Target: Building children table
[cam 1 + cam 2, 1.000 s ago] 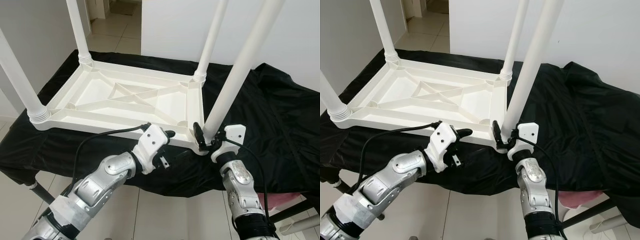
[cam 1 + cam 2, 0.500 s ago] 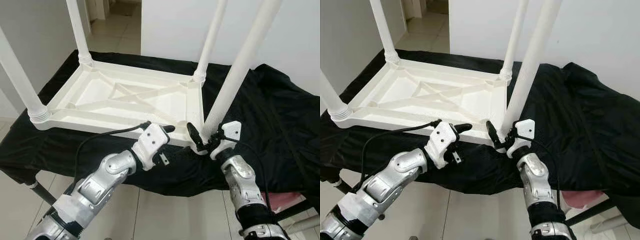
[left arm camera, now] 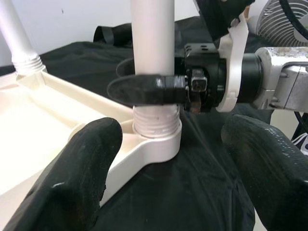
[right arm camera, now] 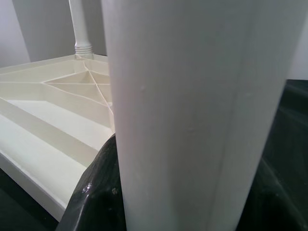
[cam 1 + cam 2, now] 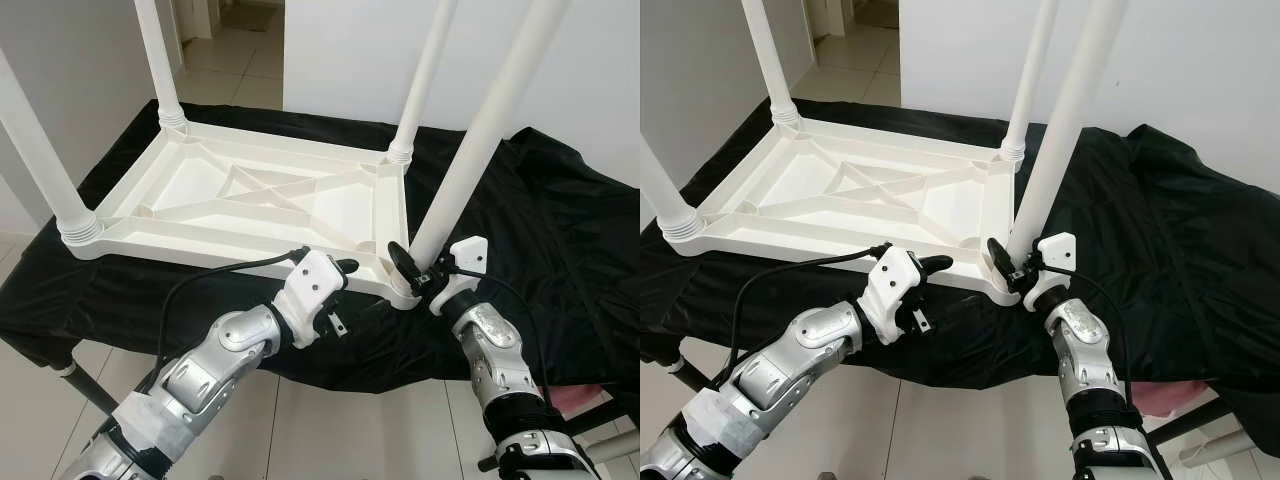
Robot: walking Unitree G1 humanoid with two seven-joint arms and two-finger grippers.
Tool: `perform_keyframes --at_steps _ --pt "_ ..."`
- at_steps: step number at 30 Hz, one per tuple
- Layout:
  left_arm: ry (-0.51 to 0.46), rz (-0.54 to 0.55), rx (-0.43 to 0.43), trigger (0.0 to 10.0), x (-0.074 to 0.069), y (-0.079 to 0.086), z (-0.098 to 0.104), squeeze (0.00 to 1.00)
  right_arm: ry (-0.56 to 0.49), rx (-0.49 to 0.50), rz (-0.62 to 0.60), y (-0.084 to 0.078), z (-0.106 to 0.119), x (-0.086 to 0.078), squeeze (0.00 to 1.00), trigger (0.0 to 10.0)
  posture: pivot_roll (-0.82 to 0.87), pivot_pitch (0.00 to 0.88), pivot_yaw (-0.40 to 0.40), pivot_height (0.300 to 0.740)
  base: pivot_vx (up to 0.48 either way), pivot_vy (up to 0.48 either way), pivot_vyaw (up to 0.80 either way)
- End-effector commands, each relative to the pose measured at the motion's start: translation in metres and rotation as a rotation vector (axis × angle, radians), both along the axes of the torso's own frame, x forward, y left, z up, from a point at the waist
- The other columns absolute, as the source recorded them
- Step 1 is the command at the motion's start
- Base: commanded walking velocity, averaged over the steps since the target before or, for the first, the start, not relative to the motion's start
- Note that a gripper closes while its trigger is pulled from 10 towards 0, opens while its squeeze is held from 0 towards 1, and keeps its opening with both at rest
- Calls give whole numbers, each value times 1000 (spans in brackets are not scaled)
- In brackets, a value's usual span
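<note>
Fingers of the right gripper [image 5: 414,275] clasp the table leg [image 5: 470,150] base; left gripper [image 5: 338,292] fingers spread wide, empty.

Upturned white table [image 5: 250,195], right gripper [image 5: 420,275] around leg [image 5: 470,150]

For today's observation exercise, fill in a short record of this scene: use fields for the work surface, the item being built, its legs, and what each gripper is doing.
Work surface: black cloth draped over a stand.
Item: white plastic tabletop, lying upside down, ribbed underside showing.
Legs: four white legs stand up from its corners; the near right leg sits in its threaded corner socket.
Right gripper: fingers closed around the base of the near right leg, just above the socket.
Left gripper: open, at the tabletop's near edge beside that corner, holding nothing.
</note>
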State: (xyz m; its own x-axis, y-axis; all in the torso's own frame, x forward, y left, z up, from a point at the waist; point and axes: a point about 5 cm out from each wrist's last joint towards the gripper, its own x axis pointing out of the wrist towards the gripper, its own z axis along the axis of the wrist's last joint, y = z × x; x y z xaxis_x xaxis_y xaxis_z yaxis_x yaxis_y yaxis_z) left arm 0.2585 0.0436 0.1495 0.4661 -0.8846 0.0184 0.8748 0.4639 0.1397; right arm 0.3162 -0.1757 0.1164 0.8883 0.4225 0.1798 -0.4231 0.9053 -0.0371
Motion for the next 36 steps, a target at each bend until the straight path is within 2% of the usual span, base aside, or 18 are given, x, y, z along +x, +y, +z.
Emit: perform_keyframes --at_steps 1,2,3,5,8,9,15,16,17,18,19,22,23,25,27,29,32,36 --pt "20 -171 24 10000 -8 -2 -2 0 39 5 -25 -6 -9 -3 0 9216 -2 0 -68 740 0 0 0" --pt "25 -171 25 10000 -8 -2 -2 0 42 5 -33 -6 -10 -3 0 9216 -2 0 -68 740 0 0 0" --pt "27 -165 23 10000 -8 -1 -2 0 49 25 -36 -4 -11 -4 0 10000 -2 0 -68 740 0 0 0" --pt "30 -157 21 10000 -8 -2 -3 0 73 73 -58 0 -12 -5 0 10000 -1 0 -72 740 0 0 0" --pt "32 -155 19 10000 -8 -2 -3 0 85 78 -74 2 -14 -5 0 10000 -1 0 -74 740 0 0 0" --pt "32 -152 22 10000 -8 -1 -3 0 108 74 -130 3 -17 -5 0 10000 -3 0 -73 740 0 0 0" --pt "31 -142 29 10000 -5 2 -4 0 133 80 -250 4 -21 -5 0 10000 -3 0 -76 740 0 0 0" --pt "29 -141 33 10000 -5 2 -4 0 135 85 -309 4 -21 -6 0 10000 -3 0 -79 740 0 0 0" --pt "29 -141 33 10000 -5 2 -4 0 135 85 -309 4 -21 -6 0 10000 -3 0 -79 740 0 0 0" --pt "27 -145 39 10000 -5 2 -4 0 139 121 -388 9 -21 -8 0 10000 -3 0 -79 740 0 0 0" --pt "27 -145 39 10000 -5 2 -4 0 139 121 -388 9 -21 -8 0 10000 -3 0 -79 740 0 0 0" --pt "27 -148 40 10000 -6 1 -5 0 131 131 -513 13 -17 -12 0 10000 -5 0 -81 740 0 0 0" --pt "27 -148 40 10000 -6 1 -5 0 131 131 -513 13 -17 -12 0 10000 -5 0 -81 740 0 0 0" --pt "28 -150 38 10000 -6 -1 -5 0 137 141 -691 13 -16 -18 0 10000 -7 0 -84 740 0 0 0" --pt "28 -150 38 10000 -6 -1 -5 0 137 141 -691 13 -16 -18 0 10000 -7 0 -84 740 0 0 0" --pt "28 -153 36 10000 -6 -1 -5 0 124 215 -713 21 -13 -20 0 10000 -7 0 -84 740 0 0 0" --pt "30 -158 35 10000 -7 -2 -5 0 93 229 -706 19 -6 -20 0 10000 -12 0 -87 740 0 0 0" --pt "33 -161 35 10000 -7 -2 -5 0 105 228 -694 22 -9 -23 0 10000 -13 0 -87 740 0 0 0"
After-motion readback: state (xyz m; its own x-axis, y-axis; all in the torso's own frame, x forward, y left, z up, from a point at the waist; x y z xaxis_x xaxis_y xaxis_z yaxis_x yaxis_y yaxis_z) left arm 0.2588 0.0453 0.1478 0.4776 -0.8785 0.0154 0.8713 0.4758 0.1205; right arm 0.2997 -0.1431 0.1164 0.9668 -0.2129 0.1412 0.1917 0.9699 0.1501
